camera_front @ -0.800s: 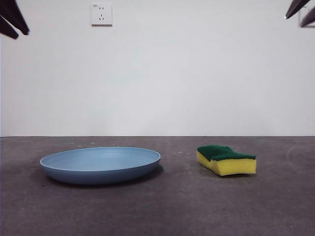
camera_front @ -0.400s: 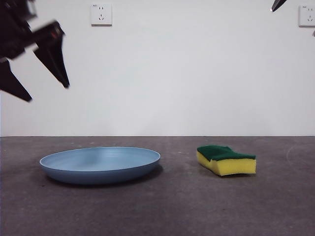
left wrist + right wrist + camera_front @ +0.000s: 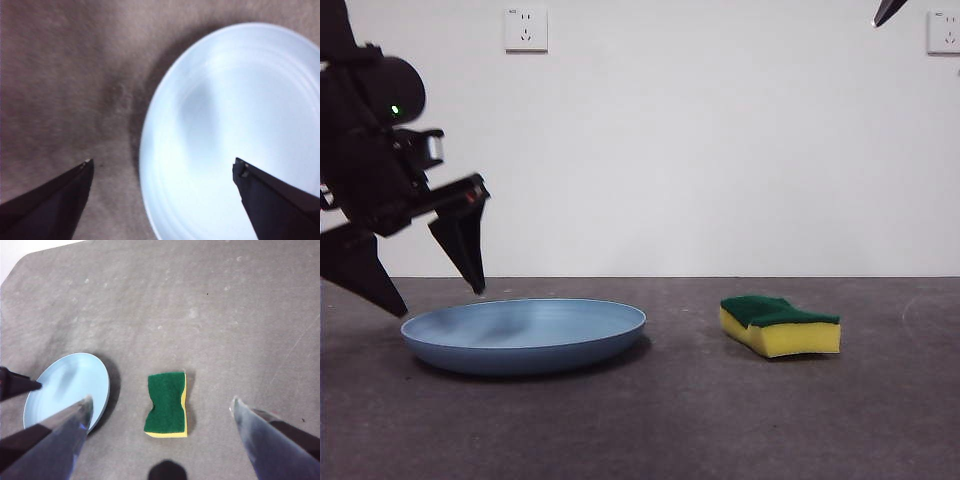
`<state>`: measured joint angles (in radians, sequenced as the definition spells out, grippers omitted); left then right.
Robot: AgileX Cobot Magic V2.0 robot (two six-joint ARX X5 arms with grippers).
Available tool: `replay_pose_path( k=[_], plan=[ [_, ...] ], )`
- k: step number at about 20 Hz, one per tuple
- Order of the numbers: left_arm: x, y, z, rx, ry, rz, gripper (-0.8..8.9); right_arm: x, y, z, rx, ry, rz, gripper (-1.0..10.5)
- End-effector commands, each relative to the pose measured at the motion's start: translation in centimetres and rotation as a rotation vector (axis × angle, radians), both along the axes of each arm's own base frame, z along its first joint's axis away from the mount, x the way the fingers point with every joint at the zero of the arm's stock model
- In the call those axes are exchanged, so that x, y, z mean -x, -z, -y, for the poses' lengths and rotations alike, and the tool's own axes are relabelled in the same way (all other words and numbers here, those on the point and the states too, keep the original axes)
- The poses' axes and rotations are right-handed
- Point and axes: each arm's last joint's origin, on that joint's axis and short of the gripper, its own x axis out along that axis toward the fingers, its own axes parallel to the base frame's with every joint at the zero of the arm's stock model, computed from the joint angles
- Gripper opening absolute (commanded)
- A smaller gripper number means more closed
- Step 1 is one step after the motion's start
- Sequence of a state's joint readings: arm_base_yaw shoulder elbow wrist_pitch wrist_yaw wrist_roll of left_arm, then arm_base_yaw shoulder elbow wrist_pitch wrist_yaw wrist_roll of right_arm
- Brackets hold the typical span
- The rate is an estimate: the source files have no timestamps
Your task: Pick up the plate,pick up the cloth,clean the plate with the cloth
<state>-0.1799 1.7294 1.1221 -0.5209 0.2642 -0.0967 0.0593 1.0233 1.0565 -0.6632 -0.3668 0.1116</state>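
L gripper [image 3: 435, 300] astride plate [image 3: 525, 335] rim

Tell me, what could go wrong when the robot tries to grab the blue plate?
1. The left gripper has its jaws open astride the rim of the plate, one tip over the table. The plate is shallow and smooth, so it might slide away or slip out when pinched.
2. The outer tip might bump the table before it gets under the rim.
3. The cloth lies apart, under the waiting right gripper; a shoved plate might knock it.
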Motion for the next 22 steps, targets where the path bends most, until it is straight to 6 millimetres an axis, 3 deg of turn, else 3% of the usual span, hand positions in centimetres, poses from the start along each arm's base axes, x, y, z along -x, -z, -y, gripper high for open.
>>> replay_pose_path(
  k=[1, 3, 4, 7, 8, 18, 22],
  plan=[
    [-0.2, 1.2, 0.7, -0.015, 0.027, -0.028, 4.67, 0.0, -0.1, -0.1, 0.006, -0.008, 0.004, 4.7],
    [-0.1, 1.6, 1.2, -0.044, 0.032, -0.033, 4.6, 0.0, 0.0, -0.1, 0.006, -0.008, 0.001, 4.7],
    [-0.1, 1.6, 1.4, -0.068, 0.028, -0.029, 3.91, 0.0, 0.0, -0.1, 0.006, -0.008, 0.001, 4.7],
    [0.0, 1.6, 1.7, -0.087, 0.043, -0.019, 0.2, 0.1, 0.1, -0.1, 0.006, -0.009, -0.013, 4.7],
    [-0.1, 1.6, 1.7, -0.085, 0.045, -0.017, -0.11, 0.2, 0.2, 0.0, 0.007, -0.009, -0.024, 4.7],
    [0.0, 1.6, 1.7, -0.095, 0.065, -0.015, -0.09, 0.5, 0.5, -0.3, 0.003, -0.032, -0.074, 4.7],
    [0.9, -0.9, 1.5, -0.085, 0.062, 0.037, -0.09, 0.4, 0.6, -1.5, 0.004, -0.125, -0.072, 4.7]
  ],
)
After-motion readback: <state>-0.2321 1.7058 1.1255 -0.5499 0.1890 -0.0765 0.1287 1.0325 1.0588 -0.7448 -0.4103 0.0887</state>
